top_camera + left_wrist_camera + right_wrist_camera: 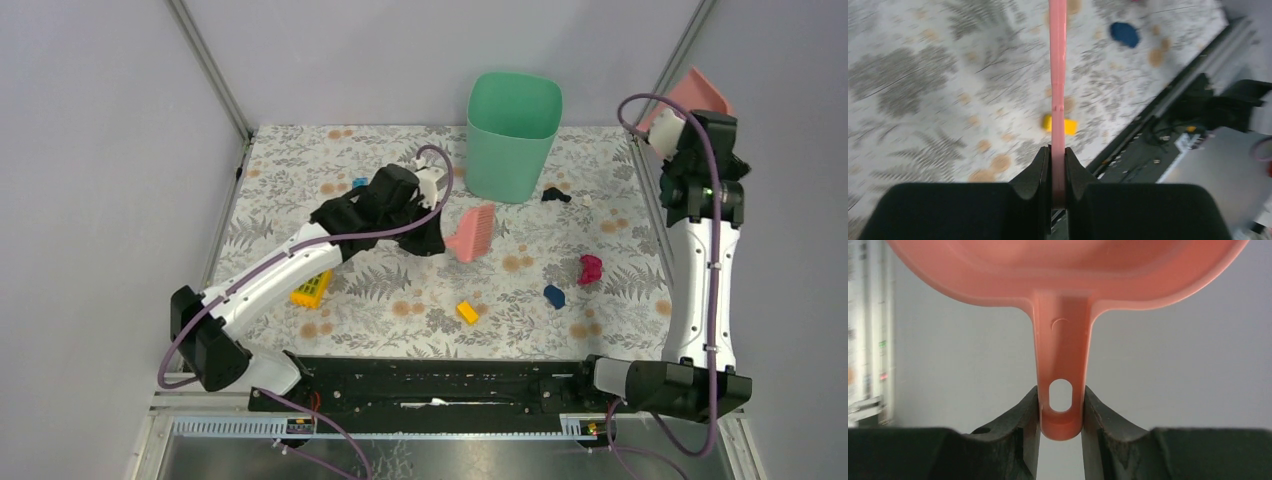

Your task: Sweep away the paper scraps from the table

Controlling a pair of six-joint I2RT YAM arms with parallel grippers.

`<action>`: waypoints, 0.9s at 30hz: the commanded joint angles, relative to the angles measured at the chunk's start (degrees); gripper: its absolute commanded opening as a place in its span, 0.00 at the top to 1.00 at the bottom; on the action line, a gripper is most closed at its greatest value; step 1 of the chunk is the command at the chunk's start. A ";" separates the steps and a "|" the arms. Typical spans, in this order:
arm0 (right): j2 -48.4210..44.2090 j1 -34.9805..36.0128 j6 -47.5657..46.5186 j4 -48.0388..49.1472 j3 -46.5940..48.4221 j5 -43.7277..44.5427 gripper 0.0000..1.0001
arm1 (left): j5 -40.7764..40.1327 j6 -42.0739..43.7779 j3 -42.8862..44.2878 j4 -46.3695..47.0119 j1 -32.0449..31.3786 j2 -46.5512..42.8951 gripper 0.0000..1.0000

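Note:
My left gripper (442,241) is shut on the handle of a pink brush (472,232) and holds it over the middle of the leaf-printed table (300,160). In the left wrist view the brush (1058,75) runs edge-on out of my shut left gripper (1058,167). My right gripper (680,120) is shut on a pink dustpan (697,93), raised past the table's far right edge. In the right wrist view the pan's handle (1062,390) sits in my right gripper (1060,412). One tiny white paper scrap (587,201) lies right of the bin.
A green bin (513,135) stands at the back centre. Crumpled paper scraps lie about: a black one (555,196), magenta (590,269), dark blue (554,295); also toy pieces: a small yellow one (467,312), a yellow brick (312,288), small blue (359,183). A black rail (430,385) runs along the near edge.

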 commanded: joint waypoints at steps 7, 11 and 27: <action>-8.46 -13.19 25.86 -12.08 -10.95 -25.55 1.00 | 17.00 -20.69 5.18 33.93 -7.47 15.25 1.00; -11.86 -13.37 33.02 -12.69 -12.66 -31.21 1.00 | 17.85 -28.96 5.85 44.40 -9.33 23.34 1.00; -22.70 -13.35 37.13 -4.93 -28.60 -42.66 1.00 | 23.61 -44.67 25.90 51.86 -14.82 53.50 1.00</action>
